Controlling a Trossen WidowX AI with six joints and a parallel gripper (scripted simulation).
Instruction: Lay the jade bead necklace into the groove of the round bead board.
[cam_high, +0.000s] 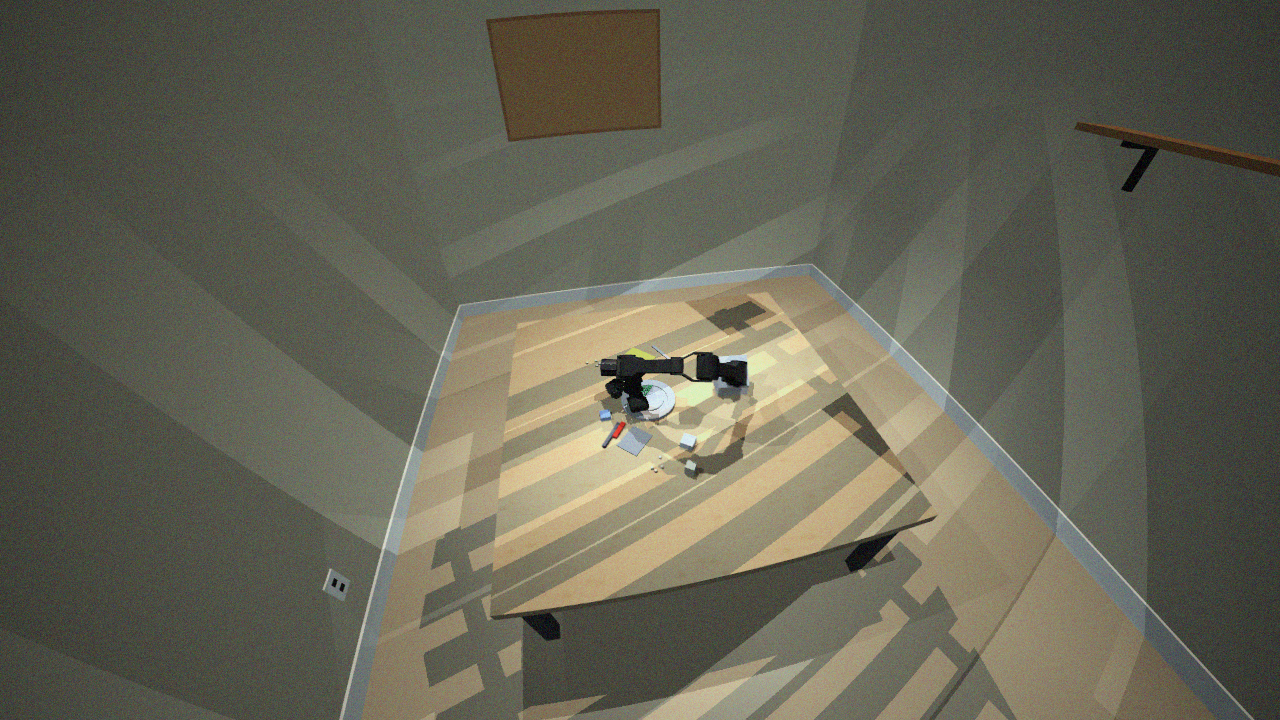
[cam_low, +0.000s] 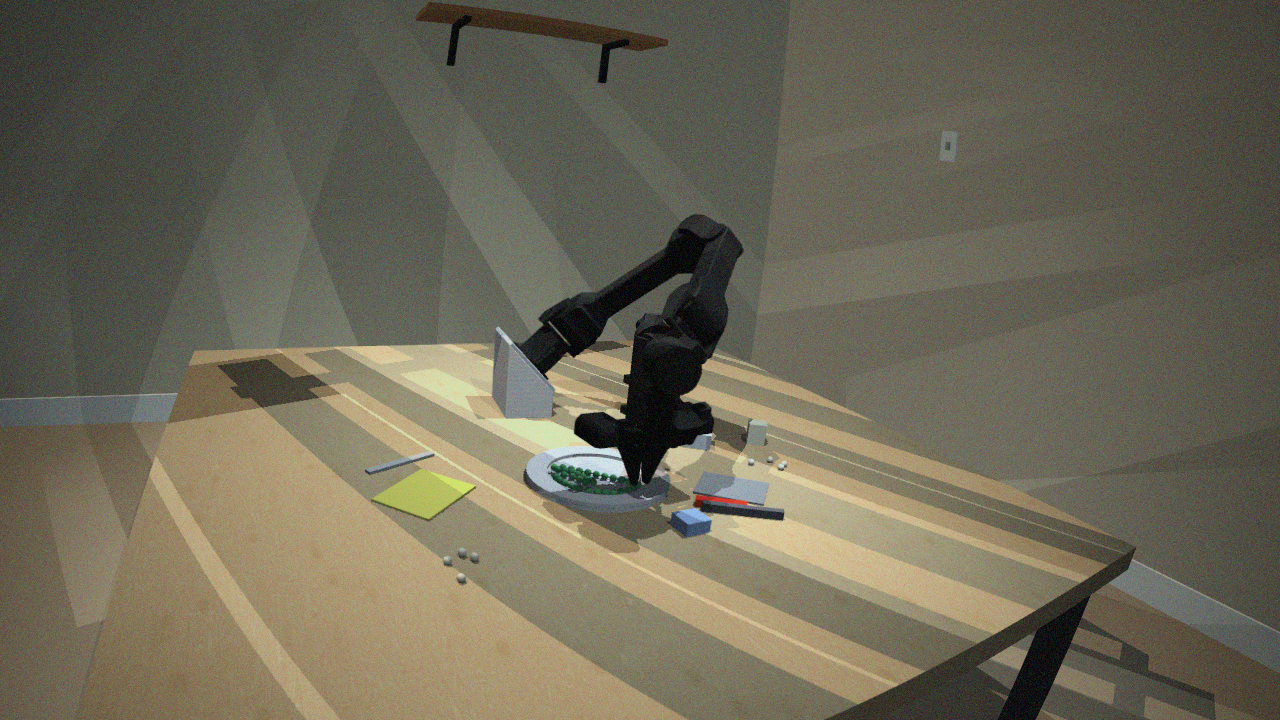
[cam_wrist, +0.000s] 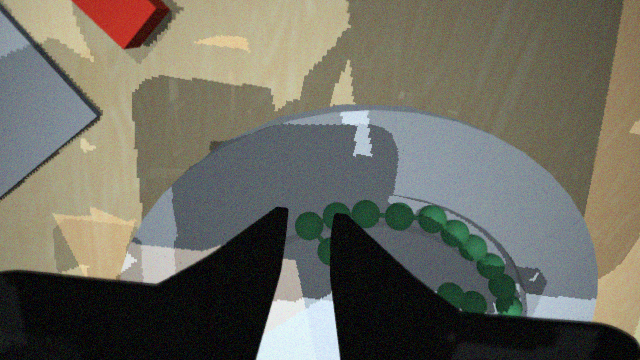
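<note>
The jade bead necklace lies on the round bead board. In the wrist view one run of green beads curves close to the groove's edge at the right, while other beads double back inside it. The near end of the loop bends sharply at my fingertips. My gripper is slightly open, low over the board's rim side. One bead shows between the tips with gaps on both sides, and the right finger covers part of the necklace.
A blue block, a black bar, a red block and a grey square pad lie beside the board. A yellow sheet lies on its other side. Small loose beads and pale blocks lie farther off.
</note>
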